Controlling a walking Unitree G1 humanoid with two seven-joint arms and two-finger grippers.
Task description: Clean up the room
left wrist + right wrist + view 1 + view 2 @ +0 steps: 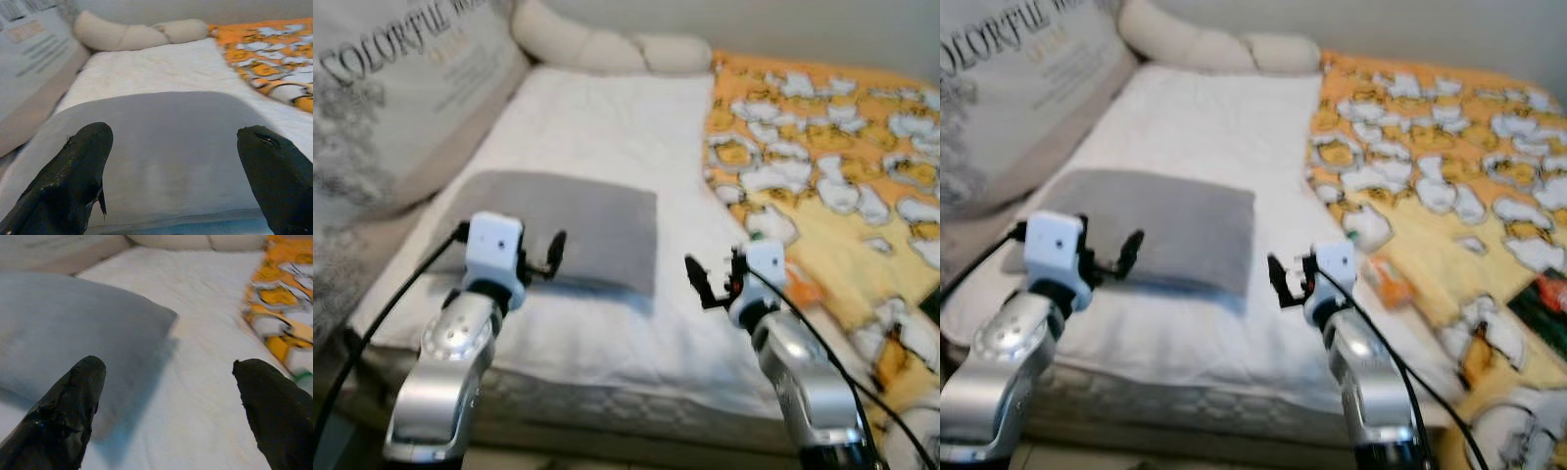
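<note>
While both pincers [551, 257] [697, 277] hover spread, grey pillow [578, 227] lies flat, long axis crosswise on bed [607, 127].

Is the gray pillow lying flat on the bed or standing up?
Lying flat. The gray pillow rests with its broad side down on the white sheet, near the bed's front edge, and nothing is holding it.

One grey pillow [570, 228] lies on one white mattress [607, 127], alongside one orange patterned blanket [832, 166]. One large printed cushion [382, 88] and one long cream bolster [607, 44] sit at the edges. Two grippers, the left gripper [551, 257] and the right gripper [703, 281], complete the count.
</note>
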